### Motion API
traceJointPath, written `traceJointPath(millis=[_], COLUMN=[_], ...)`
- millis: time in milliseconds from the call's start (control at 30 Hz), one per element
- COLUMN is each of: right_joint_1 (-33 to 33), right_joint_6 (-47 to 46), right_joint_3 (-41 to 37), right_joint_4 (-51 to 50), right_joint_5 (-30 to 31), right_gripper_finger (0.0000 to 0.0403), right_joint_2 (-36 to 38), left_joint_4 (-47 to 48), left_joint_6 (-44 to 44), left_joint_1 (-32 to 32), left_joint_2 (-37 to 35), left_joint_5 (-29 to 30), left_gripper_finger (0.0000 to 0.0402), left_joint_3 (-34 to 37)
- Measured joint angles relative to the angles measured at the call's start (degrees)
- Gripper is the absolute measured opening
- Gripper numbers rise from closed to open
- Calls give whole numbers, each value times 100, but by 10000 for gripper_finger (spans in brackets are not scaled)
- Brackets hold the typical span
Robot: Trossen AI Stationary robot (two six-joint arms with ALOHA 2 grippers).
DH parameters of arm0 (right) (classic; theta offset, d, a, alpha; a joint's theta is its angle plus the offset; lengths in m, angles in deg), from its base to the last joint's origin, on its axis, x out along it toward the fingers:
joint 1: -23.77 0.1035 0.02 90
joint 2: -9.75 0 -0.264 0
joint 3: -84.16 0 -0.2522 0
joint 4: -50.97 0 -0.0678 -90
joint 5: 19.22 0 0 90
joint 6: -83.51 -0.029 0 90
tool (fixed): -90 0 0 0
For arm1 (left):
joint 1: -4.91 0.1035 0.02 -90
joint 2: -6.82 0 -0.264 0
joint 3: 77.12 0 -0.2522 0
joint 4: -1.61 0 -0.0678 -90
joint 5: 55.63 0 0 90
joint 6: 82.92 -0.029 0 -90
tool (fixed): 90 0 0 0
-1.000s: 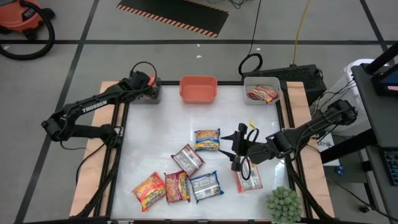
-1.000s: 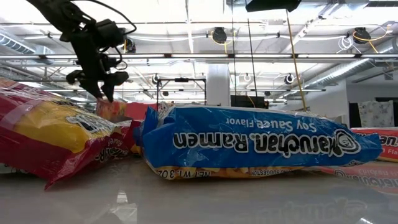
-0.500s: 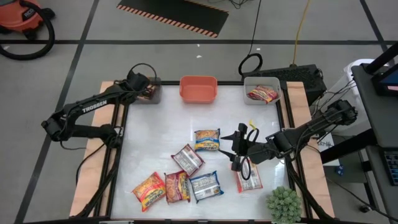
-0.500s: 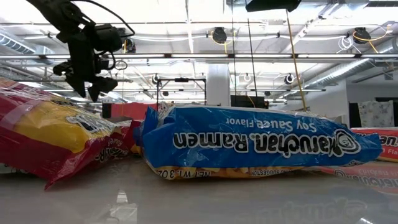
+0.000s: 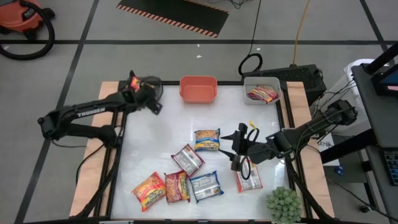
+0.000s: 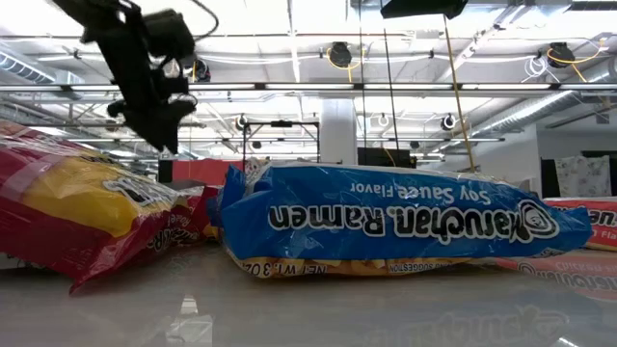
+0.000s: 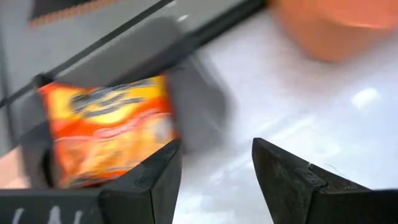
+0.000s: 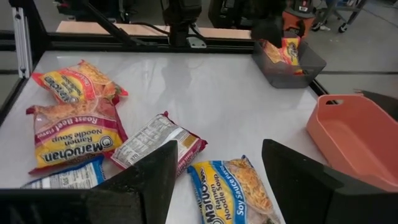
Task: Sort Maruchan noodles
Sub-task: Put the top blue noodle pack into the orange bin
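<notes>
Six flat plastic Maruchan noodle packets lie loose on the white tabletop (image 5: 161, 130): a blue-and-yellow one (image 5: 206, 140) near the middle, a red-and-white one showing its back (image 5: 187, 159), then an orange-yellow one (image 5: 148, 190), a red one (image 5: 176, 186) and a blue soy-sauce one (image 5: 204, 185) touching in a row at the near edge, and a red-and-white one (image 5: 249, 177) under the right arm.

The step in hand looks like a drop-off just finished: the left tool (image 7: 214, 171) hangs empty with fingers spread just beside the dark grey bin (image 5: 149, 89) at the far left corner, where an orange-yellow packet (image 7: 109, 127) rests. Next, that arm must come back over the loose packets and pick by colour.

The right tool (image 8: 217, 165), fingers spread and empty, hovers over the middle of the tabletop, near the blue-and-yellow packet.

The orange plastic bin (image 5: 198, 89) at the far edge shows nothing inside. The light grey bin (image 5: 262, 90) at the far right holds a dark-red-and-yellow packet (image 5: 262, 94).
</notes>
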Motion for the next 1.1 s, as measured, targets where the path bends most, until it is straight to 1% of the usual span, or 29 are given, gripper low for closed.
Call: traceJointPath(millis=[167,300,367,500,633,700,833,867,967,1100], right_joint_1=[-34,-212,-318,-571,-800,-900,-1108,-1165,-1278,-1353], right_joint_6=[-108,-284,-396,-569,-531,-430,-424,-376,-104,181], right_joint_3=[3,3,4,4,3,3,3,3,3,3], right_joint_4=[-66,104,204,129,109,136,159,159,154,157], right_joint_5=[-30,-516,-666,-1060,-1640,-1794,-1831,-1930,-2096,-2101], right_gripper_finger=[226,226,226,226,226,226,226,226,226,226], right_joint_2=[-166,-464,-651,-1029,-1382,-1542,-1803,-1869,-2082,-2388], left_joint_4=[-130,-451,-492,-601,-585,-585,-587,-586,-585,-584], left_joint_6=[283,429,434,344,264,193,133,133,131,107], left_joint_1=[-1225,-2094,-2463,-2980,-3278,-3354,-3383,-3381,-3381,-3381], left_joint_2=[-481,-729,-772,-770,-770,-770,-768,-768,-768,-768], left_joint_5=[-12,5,7,11,13,15,20,20,22,20], left_gripper_finger=[200,200,200,200,200,200,200,200,200,200], left_joint_3=[0,0,0,0,0,0,0,0,0,0])
